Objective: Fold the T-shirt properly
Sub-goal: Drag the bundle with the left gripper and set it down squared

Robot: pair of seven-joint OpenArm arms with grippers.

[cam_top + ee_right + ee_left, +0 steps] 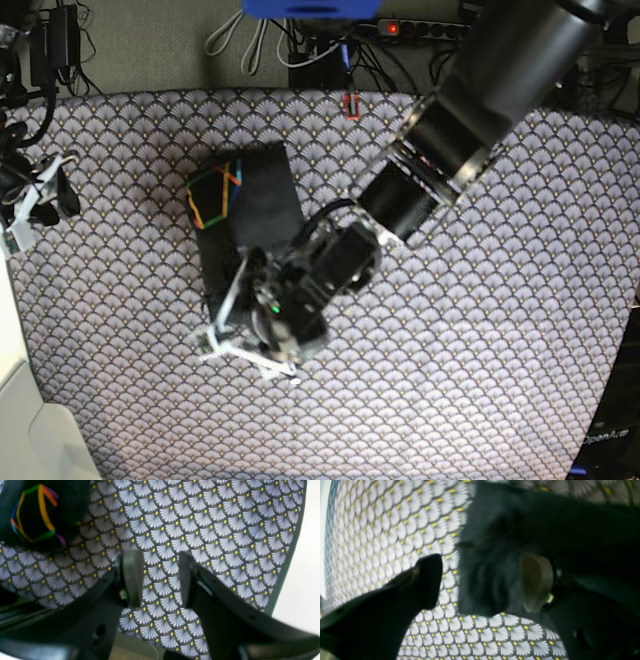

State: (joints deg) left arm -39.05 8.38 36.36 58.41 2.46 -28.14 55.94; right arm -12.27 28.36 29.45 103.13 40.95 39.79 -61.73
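Observation:
The T-shirt (250,215) lies folded into a compact dark rectangle on the patterned tablecloth (480,330), its multicoloured print (213,195) facing up at the far left corner. My left gripper (245,350) hovers at the shirt's near edge. In the left wrist view its jaws (482,582) stand wide open, with a dark fold of the shirt (485,542) lying between them, ungripped. My right gripper (30,205) rests far off at the table's left side. It is open (158,578) over bare cloth, with the shirt's print (37,515) at the upper left of the right wrist view.
A power strip (420,27) and cables run along the back edge, with a small red item (350,103) just on the cloth. The table's left edge (8,330) borders a white surface. The left arm's thick body (470,110) crosses the table's back right.

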